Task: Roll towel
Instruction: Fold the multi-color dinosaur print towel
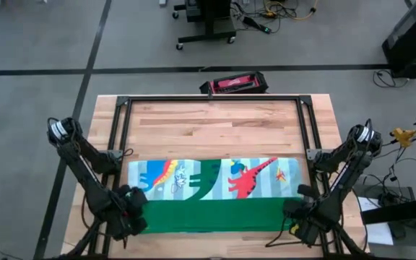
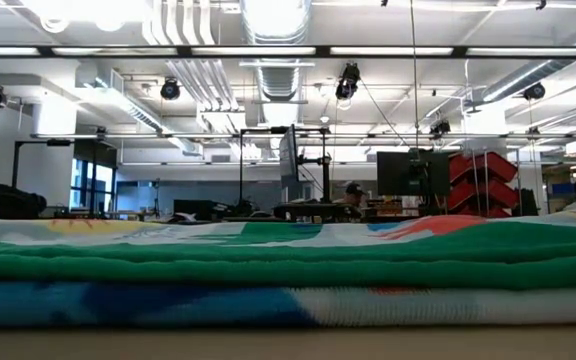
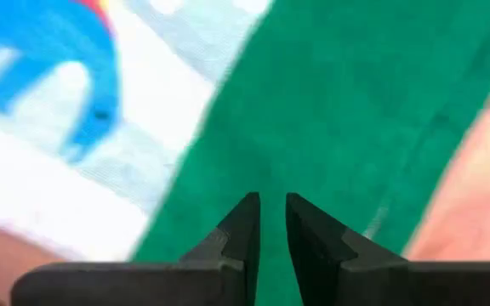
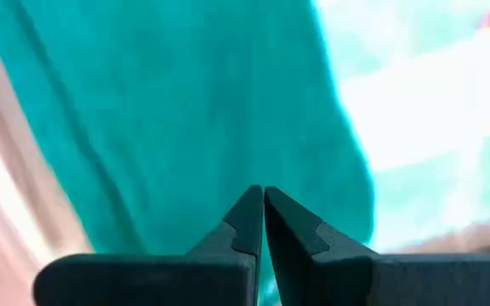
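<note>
The towel [image 1: 215, 195] lies folded in a long strip across the near part of the table, its dinosaur print toward the far side and its green band [image 1: 215, 214] toward the near edge. In the low view the towel [image 2: 288, 270] shows as stacked layers, and no gripper shows there. My left gripper [image 1: 131, 219] points down at the green band's left end, its fingers nearly together [image 3: 270, 200]. My right gripper [image 1: 298, 220] points down at the band's right end with its fingers shut [image 4: 258, 191]. My left gripper comes from above at the left end of the green band [image 3: 270, 170], and green cloth shows in the narrow gap between its fingertips. How many layers it has cannot be told. My right gripper's shut fingertips stand over the green band's right end [image 4: 228, 161]; I cannot tell whether they touch it.
Bare wooden tabletop [image 1: 215, 130] stretches from the towel to the far edge. A black metal frame [image 1: 121, 115] runs around the table, and both arms' bases stand on its sides. A red and black case [image 1: 233, 83] lies just past the far edge.
</note>
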Robot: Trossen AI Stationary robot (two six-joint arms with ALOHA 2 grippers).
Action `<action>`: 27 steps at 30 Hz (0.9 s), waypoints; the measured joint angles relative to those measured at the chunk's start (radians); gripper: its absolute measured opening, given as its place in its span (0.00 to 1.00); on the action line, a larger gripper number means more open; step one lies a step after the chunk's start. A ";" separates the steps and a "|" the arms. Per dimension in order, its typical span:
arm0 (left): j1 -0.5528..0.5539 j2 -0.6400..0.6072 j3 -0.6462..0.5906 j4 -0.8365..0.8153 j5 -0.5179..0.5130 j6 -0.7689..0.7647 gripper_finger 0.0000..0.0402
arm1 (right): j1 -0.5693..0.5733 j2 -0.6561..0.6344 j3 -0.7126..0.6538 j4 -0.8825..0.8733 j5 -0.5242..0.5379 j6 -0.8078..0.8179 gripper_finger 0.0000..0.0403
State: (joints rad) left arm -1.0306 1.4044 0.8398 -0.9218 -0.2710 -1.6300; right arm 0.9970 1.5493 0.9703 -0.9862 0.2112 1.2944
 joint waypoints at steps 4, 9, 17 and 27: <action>0.005 0.015 -0.056 -0.007 0.028 -0.038 0.10 | -0.072 0.005 -0.028 0.171 0.007 -0.165 0.00; 0.054 0.021 -0.161 0.022 0.047 -0.120 0.10 | -0.173 0.008 -0.029 0.374 0.008 -0.413 0.00; 0.149 -0.011 -0.255 0.005 0.126 -0.116 0.10 | -0.293 0.069 -0.032 0.551 -0.028 -0.666 0.00; 0.166 -0.080 -0.216 -0.152 0.134 -0.172 0.10 | -0.299 0.131 -0.060 0.418 -0.064 -0.661 0.00</action>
State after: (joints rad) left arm -0.8650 1.3245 0.6239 -1.0734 -0.1373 -1.8022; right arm 0.6975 1.6799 0.9102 -0.5686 0.1474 0.6337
